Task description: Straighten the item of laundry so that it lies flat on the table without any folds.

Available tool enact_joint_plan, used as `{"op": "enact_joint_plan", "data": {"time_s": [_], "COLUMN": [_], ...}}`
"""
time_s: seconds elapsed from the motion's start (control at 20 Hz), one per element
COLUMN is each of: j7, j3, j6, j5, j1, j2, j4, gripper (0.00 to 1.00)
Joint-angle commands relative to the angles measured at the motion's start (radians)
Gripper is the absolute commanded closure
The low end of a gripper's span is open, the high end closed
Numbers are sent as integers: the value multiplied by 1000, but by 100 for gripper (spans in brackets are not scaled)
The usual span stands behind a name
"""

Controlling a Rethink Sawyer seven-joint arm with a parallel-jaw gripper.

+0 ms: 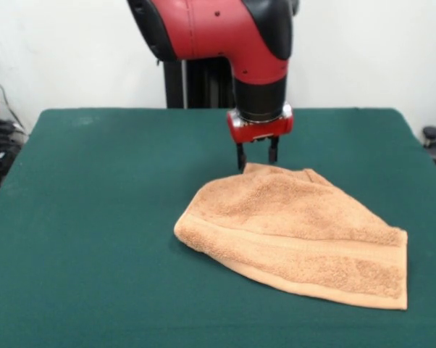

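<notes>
Right now the red and black arm comes down from the top of the front view and ends in a red wrist block with two short dark fingers pointing straight down. The claw stands at the far edge of the towel, its fingers held apart with a clear gap of green between them; the finger on the picture's left reaches down to the towel's far tip, and the other finger hangs just above the cloth's raised far edge. Whether any fabric is actually pinched cannot be told from this angle. The orange-tan towel lies on the green counter, somewhat right of the middle and toward the camera's side. It is not flat: its outline is a rough wedge, rounded and doubled over at the picture's left, rising to a blunt peak under the claw, and running out to a squared corner at the lower right. A flat woven band crosses it lengthwise near the front hem, and soft wrinkles show along the upper right edge. Behind the counter the black pedestal stands against a pale wall, and dark cables and gear sit at the far left edge.
</notes>
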Motion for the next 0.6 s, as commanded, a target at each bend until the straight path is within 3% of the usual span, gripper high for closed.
{"op": "enact_joint_plan", "data": {"time_s": [0.05,0.6], "j7": [73,43], "j3": [108,100], "j6": [112,200], "j5": [82,116], "j1": [41,59], "j2": [-14,1], "j4": [-91,-170], "gripper": [0,0]}}
